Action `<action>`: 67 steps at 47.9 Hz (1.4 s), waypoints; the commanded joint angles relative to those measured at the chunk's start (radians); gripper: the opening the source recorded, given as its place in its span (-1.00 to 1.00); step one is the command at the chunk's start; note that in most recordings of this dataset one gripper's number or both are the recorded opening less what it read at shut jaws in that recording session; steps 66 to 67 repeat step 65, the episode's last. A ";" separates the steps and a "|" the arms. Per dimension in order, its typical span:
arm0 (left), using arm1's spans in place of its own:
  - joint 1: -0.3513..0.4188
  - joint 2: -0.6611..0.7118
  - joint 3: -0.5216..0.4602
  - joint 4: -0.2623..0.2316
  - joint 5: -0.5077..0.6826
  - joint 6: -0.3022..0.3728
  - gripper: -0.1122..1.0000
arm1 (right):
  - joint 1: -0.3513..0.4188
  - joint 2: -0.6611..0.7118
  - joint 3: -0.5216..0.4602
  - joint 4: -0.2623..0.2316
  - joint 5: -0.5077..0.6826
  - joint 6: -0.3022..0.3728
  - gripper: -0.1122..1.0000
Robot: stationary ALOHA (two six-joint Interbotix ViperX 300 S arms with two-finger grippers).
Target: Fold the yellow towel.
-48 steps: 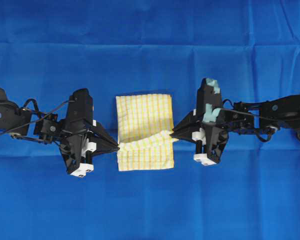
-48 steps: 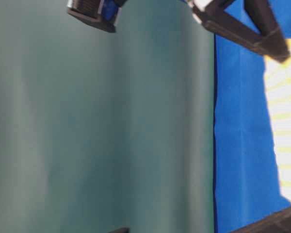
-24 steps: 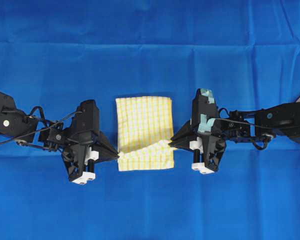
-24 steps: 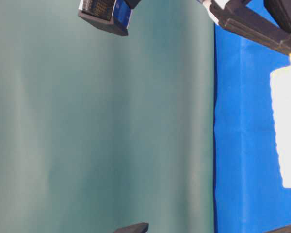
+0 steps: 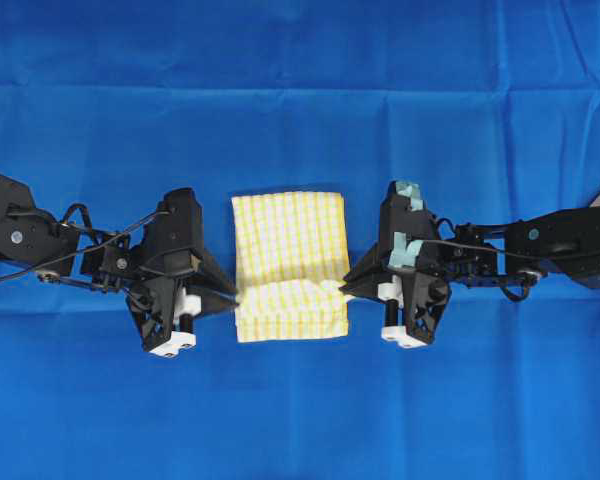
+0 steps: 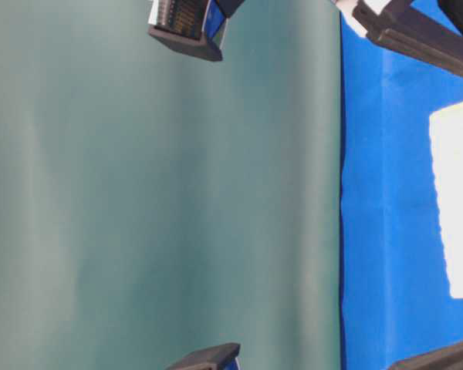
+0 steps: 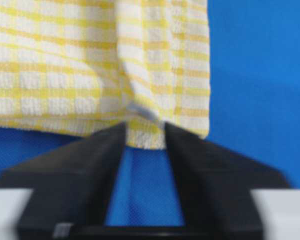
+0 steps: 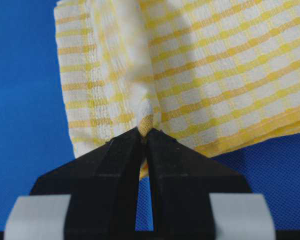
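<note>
Folded yellow towel (image 5: 288,264) lies between left gripper (image 5: 234,302) and right gripper (image 5: 346,291)

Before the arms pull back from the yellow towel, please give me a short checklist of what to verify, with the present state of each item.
1. Left gripper released: ok. Its jaws stand apart, though a bit of the yellow towel sits loose between them.
2. Right gripper released: not ok. Its jaws are nearly together, pinching the towel's edge.
3. Towel folded and compact: ok, with a raised crease across it between the grippers.
4. Towel lies on the blue sheet: ok.
5. Layers aligned underneath: cannot tell.
</note>
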 commanded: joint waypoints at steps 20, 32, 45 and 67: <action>0.000 -0.276 0.005 0.009 0.140 0.046 0.40 | 0.026 -0.201 -0.026 -0.087 0.051 -0.017 0.48; -0.002 -0.488 0.094 0.009 0.147 0.095 0.40 | 0.000 -0.405 0.020 -0.137 0.133 -0.078 0.48; 0.000 -0.772 0.216 0.011 0.160 0.189 0.39 | -0.057 -0.684 0.127 -0.144 0.238 -0.150 0.47; 0.018 -1.121 0.382 0.011 0.184 0.379 0.37 | -0.140 -1.069 0.290 -0.229 0.388 -0.179 0.46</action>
